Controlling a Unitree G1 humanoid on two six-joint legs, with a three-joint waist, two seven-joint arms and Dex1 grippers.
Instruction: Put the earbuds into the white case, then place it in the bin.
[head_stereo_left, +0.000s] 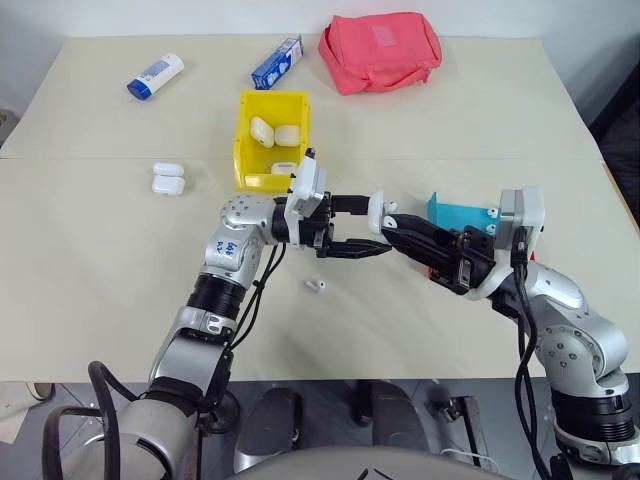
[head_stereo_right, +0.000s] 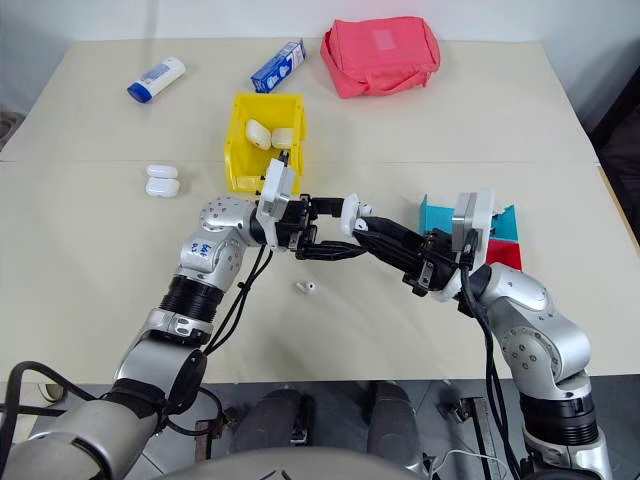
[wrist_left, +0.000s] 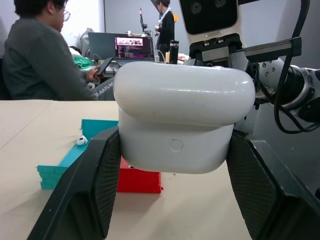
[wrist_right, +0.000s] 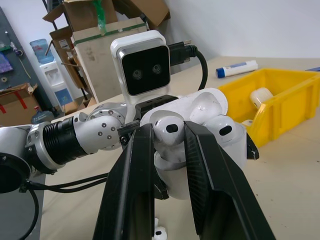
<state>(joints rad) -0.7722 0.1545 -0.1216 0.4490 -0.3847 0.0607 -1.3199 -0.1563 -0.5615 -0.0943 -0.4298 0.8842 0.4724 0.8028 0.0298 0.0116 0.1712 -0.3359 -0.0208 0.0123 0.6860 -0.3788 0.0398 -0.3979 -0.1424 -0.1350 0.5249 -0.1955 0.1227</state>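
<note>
Your left gripper (head_stereo_left: 352, 228) is clamped on the white case (wrist_left: 180, 120), its two fingers (wrist_left: 95, 185) pressed against the case's opposite sides; the case's lid stands open, and the gripper points across toward your right arm above the table (head_stereo_left: 110, 270); your right gripper (wrist_right: 167, 137) meets it fingertip to fingertip, pinching one of the earbuds (wrist_right: 169, 128) between its black fingers (wrist_right: 132, 175), right at the open mouth of the case, where a second earbud (wrist_right: 223, 131) sits beside it; whether the pinched earbud is already seated in its slot, you cannot tell.

Below your left gripper, on the tabletop, lies another earbud (head_stereo_left: 318, 287), near it but apart; just beyond your left gripper stands the bin (head_stereo_left: 250, 150), yellow, with several white cases (head_stereo_left: 275, 133) already in it; farther out to the left of that hand rests one more case, lying open; just behind your right gripper sits the red and teal tray (head_stereo_right: 498, 235), with one earbud (wrist_left: 81, 140) on its teal step; far beyond both hands lie a white tube with blue cap (head_stereo_left: 155, 76), a blue and white carton (head_stereo_left: 277, 62) and a pink pouch (head_stereo_left: 380, 50).
</note>
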